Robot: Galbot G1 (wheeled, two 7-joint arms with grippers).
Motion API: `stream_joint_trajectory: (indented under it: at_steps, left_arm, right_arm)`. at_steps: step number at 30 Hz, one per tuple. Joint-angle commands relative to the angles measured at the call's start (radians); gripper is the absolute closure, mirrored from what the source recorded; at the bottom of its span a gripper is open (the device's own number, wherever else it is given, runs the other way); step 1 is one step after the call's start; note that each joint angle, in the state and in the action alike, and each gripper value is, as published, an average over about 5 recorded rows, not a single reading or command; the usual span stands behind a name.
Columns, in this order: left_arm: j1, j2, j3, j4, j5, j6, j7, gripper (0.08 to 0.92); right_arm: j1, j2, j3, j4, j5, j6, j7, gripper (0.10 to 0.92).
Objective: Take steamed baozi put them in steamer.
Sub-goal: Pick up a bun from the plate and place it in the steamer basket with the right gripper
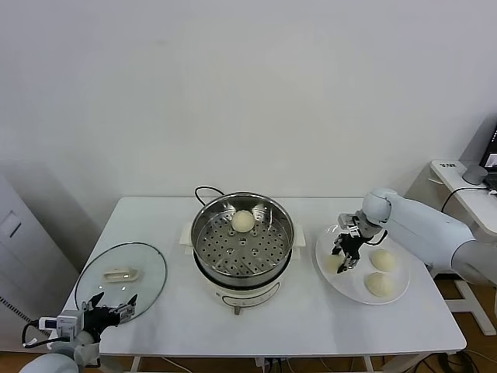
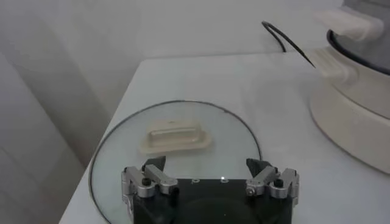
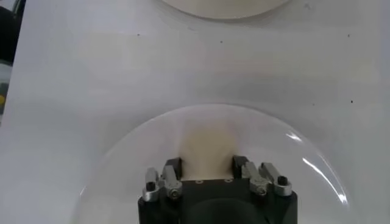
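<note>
From the head view, the steamer (image 1: 243, 245) sits mid-table with one bun (image 1: 243, 221) already on its perforated tray, toward twelve o'clock. At three o'clock from the pot lies a white plate (image 1: 397, 294) with three more buns. The right gripper (image 1: 347, 259) is down on the plate's nine o'clock bun (image 1: 334, 263), jaws closed around it. Two buns lie free at the plate's three (image 1: 383, 259) and five o'clock (image 1: 380, 285). The left gripper (image 1: 109, 304) hangs idle at the table's seven o'clock corner, beside the glass lid (image 1: 124, 276).

In the left wrist view, the left gripper (image 2: 210, 175) stands wide open over the lid (image 2: 177, 137), holding nothing; the steamer's base (image 2: 350, 103) shows off to one side.

In the right wrist view, the right gripper (image 3: 207, 172) has its fingers (image 3: 172, 172) pressed on either flank of the pale bun (image 3: 206, 149) on the plate (image 3: 122, 164).

The step in hand looks like the grasp of the second bun. Next, I'd judge, it must lift clear of the plate, swing toward nine o'clock over the steamer's rim, and set the bun on a bare patch of tray.
</note>
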Motion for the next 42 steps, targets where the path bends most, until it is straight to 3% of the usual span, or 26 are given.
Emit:
stream_joint_trajectory:
  at_steps: [1,12,24,42]
  left_arm:
    - [-0.002,-0.001,-0.001,-0.003,0.002,0.002,-0.002,0.177]
    - [-0.009,-0.007,0.009,-0.007,0.018,0.003,-0.003,0.177]
    - [-0.014,-0.004,0.019,-0.009,0.025,0.003,-0.002,0.177]
    - [-0.017,-0.007,0.022,-0.007,0.03,0.002,-0.002,0.177]
  right_arm:
    - [0.251,-0.052,-0.168,0.146,0.161,-0.043,-0.024,0.533]
    - [0.663,-0.036,-0.383,0.347,0.487,-0.203,-0.037,0.534]
    - [0.69,0.077,-0.371,0.446,0.741,-0.356,0.128,0.533]
    - [0.438,0.327,-0.291,0.417,0.752,-0.43,0.408,0.533]
